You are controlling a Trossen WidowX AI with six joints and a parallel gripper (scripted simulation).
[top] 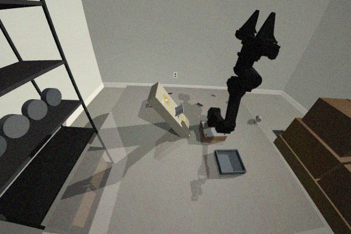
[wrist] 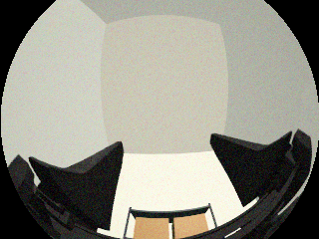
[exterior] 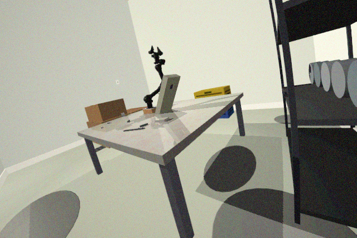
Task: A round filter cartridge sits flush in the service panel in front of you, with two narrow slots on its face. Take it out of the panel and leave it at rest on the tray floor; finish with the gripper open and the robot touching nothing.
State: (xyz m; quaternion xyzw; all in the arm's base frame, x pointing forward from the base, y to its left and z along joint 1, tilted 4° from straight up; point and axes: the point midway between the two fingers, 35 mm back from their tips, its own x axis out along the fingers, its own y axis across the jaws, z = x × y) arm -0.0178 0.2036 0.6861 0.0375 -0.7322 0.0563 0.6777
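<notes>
The panel's cartridge face is in view.

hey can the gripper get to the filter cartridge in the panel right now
Probably yes, but not from this pose. The gripper is open and points up, high above the service panel. Nothing blocks the yellow-ringed cartridge on the panel's face; the arm would have to fold down toward it.
</notes>
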